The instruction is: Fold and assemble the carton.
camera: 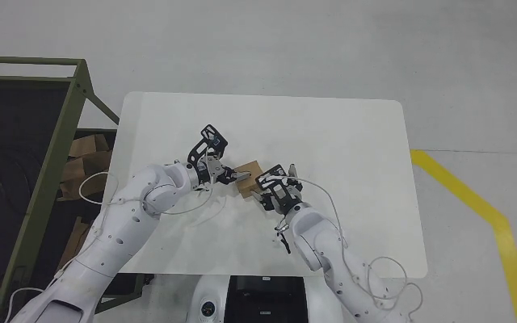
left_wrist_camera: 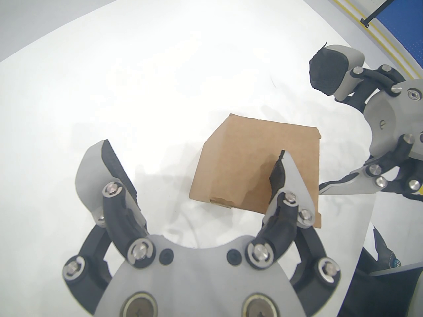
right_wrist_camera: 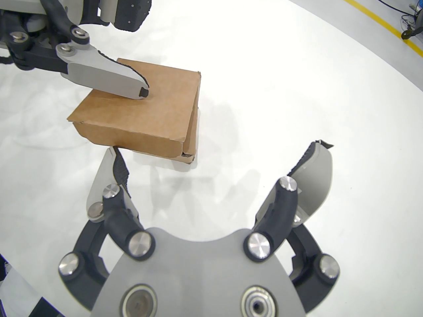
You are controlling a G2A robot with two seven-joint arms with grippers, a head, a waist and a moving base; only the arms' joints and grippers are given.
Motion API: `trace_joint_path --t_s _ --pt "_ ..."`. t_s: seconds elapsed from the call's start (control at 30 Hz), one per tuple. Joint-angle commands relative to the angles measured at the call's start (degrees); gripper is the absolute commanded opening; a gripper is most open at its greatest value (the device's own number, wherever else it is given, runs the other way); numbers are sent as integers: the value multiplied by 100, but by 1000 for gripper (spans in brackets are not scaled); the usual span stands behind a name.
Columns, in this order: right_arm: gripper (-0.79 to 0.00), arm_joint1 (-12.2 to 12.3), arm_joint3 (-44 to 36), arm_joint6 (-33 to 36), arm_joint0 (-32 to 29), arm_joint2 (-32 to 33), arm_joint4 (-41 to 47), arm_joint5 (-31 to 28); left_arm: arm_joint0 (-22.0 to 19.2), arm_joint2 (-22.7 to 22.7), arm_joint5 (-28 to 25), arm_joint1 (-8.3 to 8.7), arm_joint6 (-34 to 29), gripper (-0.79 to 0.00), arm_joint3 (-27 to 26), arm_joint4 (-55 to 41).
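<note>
A brown carton (camera: pixel 247 174) sits near the centre of the white desk (camera: pixel 355 129), lid down and close to its finished box shape. The robot's two arms meet over it. The left end effector (left_wrist_camera: pixel 195 153) comes in from the carton's 9 o'clock with its fingers spread wide apart. One fingertip (right_wrist_camera: pixel 142 92) presses on the lid and the other is off to the carton's side, over bare desk. The right end effector (right_wrist_camera: pixel 216 150) stands at the carton's 5 o'clock, also spread open and gripping nothing. One of its fingers (right_wrist_camera: pixel 114 166) is just beside the foot of the near side wall, though whether it actually touches cannot be told.

The step in hand appears to be seating the lid and closing the last side. At the corner nearest the right arm the layered flap ends (right_wrist_camera: pixel 188 153) stand slightly proud and uneven, so the fold there looks unfinished.

To do it well, the left fingertip should bear straight down, firmly enough to pin the lid flat without denting the board. The right finger would best push level and square against the wall, low near the desk, so the flap slides in rather than buckles. The light box will likely skate across the smooth desk if the sideways push outweighs the downward hold, so the press should come first.

Off the desk at 9 o'clock, a green metal rack (camera: pixel 81 81) holds more cardboard (camera: pixel 81 161).
</note>
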Motion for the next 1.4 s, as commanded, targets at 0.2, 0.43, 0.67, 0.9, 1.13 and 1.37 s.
trace_joint_path --t_s 0.2,0.43,0.67,0.9,1.13,1.37 --pt "0 -35 53 52 50 -41 -46 23 22 -29 1 -18 -21 0 -29 14" --pt "0 -64 97 33 79 -41 -27 58 15 -31 -20 -36 -56 0 -25 28" --pt "0 -95 154 39 121 -38 -18 104 15 -35 -30 -55 -84 0 -15 26" --pt "0 -121 207 35 132 -29 -28 154 14 -45 -60 -70 -96 0 -11 39" --pt "0 -144 246 31 135 -21 -43 187 16 -62 -70 -85 -111 0 5 32" --pt "0 -164 260 9 134 -28 -59 149 21 -79 -86 -99 -114 0 14 27"
